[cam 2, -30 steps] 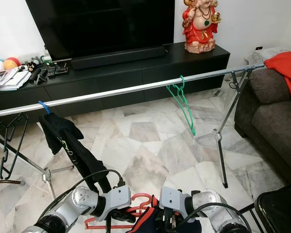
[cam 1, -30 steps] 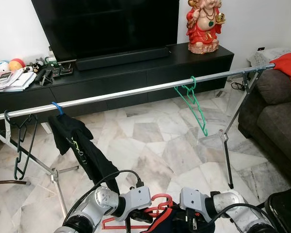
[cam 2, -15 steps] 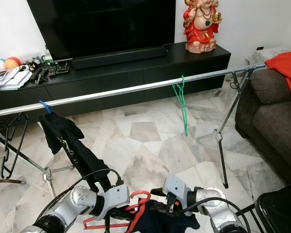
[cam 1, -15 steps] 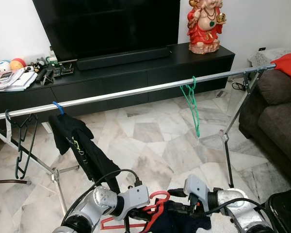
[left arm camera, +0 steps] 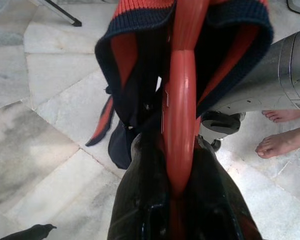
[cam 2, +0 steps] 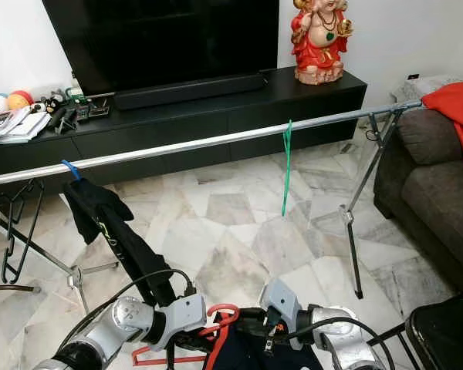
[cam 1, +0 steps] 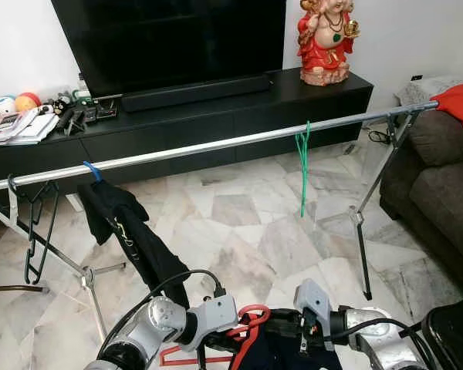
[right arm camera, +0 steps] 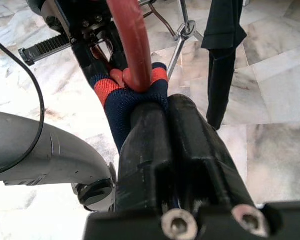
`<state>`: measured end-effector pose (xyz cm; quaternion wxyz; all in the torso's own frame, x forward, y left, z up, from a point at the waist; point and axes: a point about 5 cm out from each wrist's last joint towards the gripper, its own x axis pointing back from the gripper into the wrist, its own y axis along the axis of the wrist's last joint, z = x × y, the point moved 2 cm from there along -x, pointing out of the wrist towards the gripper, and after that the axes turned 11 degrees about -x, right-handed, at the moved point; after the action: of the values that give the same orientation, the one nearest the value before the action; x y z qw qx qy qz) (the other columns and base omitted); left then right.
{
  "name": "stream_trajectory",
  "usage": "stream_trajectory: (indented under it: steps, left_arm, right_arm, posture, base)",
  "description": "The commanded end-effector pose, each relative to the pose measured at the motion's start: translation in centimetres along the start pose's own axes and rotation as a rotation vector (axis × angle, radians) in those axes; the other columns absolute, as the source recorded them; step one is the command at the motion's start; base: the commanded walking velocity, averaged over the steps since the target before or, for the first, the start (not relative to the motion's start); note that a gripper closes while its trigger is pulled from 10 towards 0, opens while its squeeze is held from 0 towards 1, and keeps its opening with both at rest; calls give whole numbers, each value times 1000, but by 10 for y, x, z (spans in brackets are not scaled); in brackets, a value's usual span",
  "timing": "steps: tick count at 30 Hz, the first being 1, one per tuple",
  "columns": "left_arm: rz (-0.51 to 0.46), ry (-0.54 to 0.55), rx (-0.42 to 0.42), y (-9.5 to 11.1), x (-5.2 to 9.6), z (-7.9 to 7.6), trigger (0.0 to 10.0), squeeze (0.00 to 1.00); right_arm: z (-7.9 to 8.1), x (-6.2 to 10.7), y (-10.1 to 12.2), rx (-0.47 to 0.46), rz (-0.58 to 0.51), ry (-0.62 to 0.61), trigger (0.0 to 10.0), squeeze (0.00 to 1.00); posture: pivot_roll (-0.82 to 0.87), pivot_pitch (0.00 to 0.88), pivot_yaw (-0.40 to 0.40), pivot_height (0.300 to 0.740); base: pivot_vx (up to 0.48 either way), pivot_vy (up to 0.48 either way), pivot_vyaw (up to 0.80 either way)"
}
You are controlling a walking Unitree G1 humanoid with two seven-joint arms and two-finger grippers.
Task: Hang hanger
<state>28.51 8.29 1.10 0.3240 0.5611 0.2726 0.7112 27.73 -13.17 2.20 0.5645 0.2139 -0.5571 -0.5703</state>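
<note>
Swung edge-on since earlier is the green hanger (cam 1: 302, 166); the red hanger (left arm camera: 180, 115) is clamped by the left gripper (left arm camera: 177, 165), the navy garment (right arm camera: 132, 105) by the right gripper (right arm camera: 162, 125); no writing is readable.

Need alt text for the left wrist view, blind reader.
Two black fingers of the left gripper clamp a red plastic hanger that runs up through the red-trimmed navy collar of a knit garment. Behind lie the marble floor, the robot's silver right arm and a person's bare feet.
</note>
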Motion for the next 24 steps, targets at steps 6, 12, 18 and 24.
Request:
stream_trajectory:
  steps: [6,12,18,24]
  left_arm:
    - [28,-21,18,-10,2,-7,0,0]
    - [57,-3,23,-16,4,-8,0,0]
    - [116,41,57,-34,15,-11,0,0]
    - [234,80,79,-65,43,-14,0,0]
  right_arm:
    - [4,-1,-1,4,-9,8,0,0]
    - [-2,9,-4,14,2,-55,0,0]
    - [-11,28,-5,8,-38,-161,0,0]
    - [-11,52,-21,4,-5,-236,0,0]
  posture:
    - [-50,42,83,740]
    - [-54,48,76,740]
    - [-54,52,76,740]
    - [-53,59,76,740]
  base:
    - [0,0,0]
    - [0,0,0]
    - [0,0,0]
    - [0,0,0]
